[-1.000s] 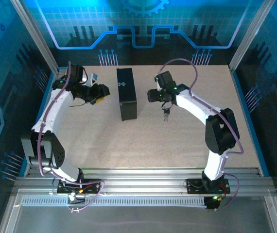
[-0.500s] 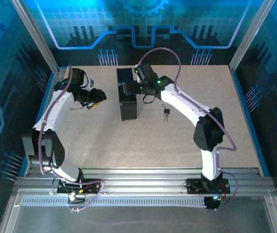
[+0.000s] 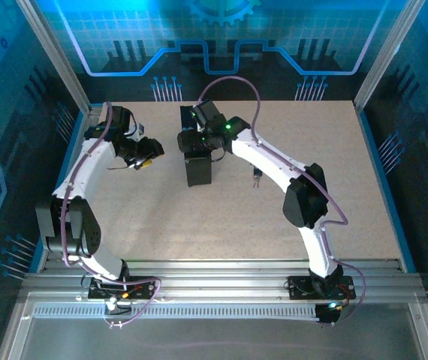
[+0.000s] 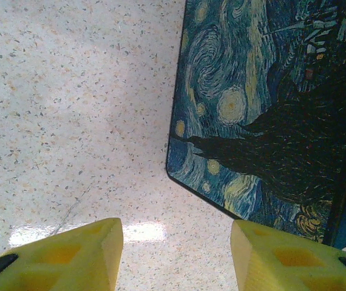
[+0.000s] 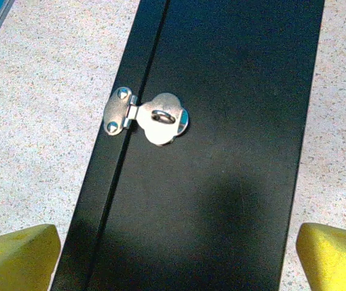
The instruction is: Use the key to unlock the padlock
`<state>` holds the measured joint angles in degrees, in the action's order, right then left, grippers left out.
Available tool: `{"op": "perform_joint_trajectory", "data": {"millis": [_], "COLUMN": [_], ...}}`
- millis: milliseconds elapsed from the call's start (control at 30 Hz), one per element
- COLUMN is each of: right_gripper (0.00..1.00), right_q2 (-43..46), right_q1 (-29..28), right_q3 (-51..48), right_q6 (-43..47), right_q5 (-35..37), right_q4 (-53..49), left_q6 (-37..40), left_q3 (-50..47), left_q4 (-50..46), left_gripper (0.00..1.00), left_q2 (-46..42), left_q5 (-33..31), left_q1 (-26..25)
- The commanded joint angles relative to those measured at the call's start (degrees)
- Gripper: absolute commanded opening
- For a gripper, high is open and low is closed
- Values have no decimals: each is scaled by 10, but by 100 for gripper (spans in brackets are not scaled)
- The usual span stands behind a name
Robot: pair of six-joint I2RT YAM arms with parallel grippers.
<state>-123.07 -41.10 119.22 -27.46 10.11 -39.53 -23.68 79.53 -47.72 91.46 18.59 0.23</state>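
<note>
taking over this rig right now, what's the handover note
Left tool: open, empty, near a corner of the painted face of the box.
Right tool: open, empty, over the box's dark side, facing the hasp.
Padlock: on the table, right of the box in the top view, off the hasp, whose loop is bare.
Key: too small to tell apart from the padlock.
Done: padlock is off the box.
Left: check the shackle is open; unclear here.
</note>
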Motion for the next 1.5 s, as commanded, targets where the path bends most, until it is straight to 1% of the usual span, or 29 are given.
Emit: {"op": "perform_joint_trajectory", "data": {"millis": [0, 167, 267, 333, 400, 433, 533, 600, 633, 700, 733, 800, 900, 1133, 1267, 1400, 1467], "right_gripper": [100, 100, 99, 94, 89, 88, 88, 89, 90, 95, 100, 100, 100, 100, 100, 100, 100], "right_q2": [-27, -63, -60, -37, -7, 7, 58, 87, 97, 113, 118, 130, 140, 126, 111, 106, 106], "right_q1": [-11, -12, -8, -1, 17, 25, 62, 84, 90, 99, 102, 110, 123, 131, 131, 131, 133], "right_q3": [33, 61, 44, -3, -62, -90, -205, -279, -299, -324, -329, -346, -374, -389, -397, -420, -431], "right_q6": [-6, -5, -16, -33, -64, -80, -140, -183, -187, -172, -158, -130, -108, -49, -45, -65, -77], "right_q5": [10, 10, -1, -29, -75, -98, -195, -253, -266, -264, -254, -238, -237, -228, -250, -291, -314], "right_q4": [-31, -64, -58, -19, 28, 53, 159, 225, 239, 227, 213, 192, 187, 159, 169, 206, 227], "left_q6": [-2, 0, 2, 4, 9, 10, 15, 17, 17, 14, 11, 3, -12, -27, -30, -51, -57], "left_q3": [-13, -14, -13, -12, -9, -9, -7, -1, 4, 19, 25, 40, 54, 74, 78, 70, 70], "left_q4": [-1, -3, -6, -9, -14, -15, -19, -21, -22, -24, -24, -21, -10, 1, 0, 27, 45], "left_gripper": [50, 50, 50, 50, 50, 50, 49, 49, 49, 49, 49, 49, 49, 49, 49, 49, 50], "left_q2": [6, 5, 2, 1, 0, 0, -2, -1, 2, 12, 18, 35, 58, 86, 108, 123, 134], "left_q5": [-5, -5, -6, -5, -2, -1, 3, 3, 0, -13, -18, -30, -36, -40, -82, -145, -157], "left_q1": [5, 6, 8, 7, 7, 6, 0, -14, -24, -49, -61, -85, -109, -128, -143, -149, -149]}}
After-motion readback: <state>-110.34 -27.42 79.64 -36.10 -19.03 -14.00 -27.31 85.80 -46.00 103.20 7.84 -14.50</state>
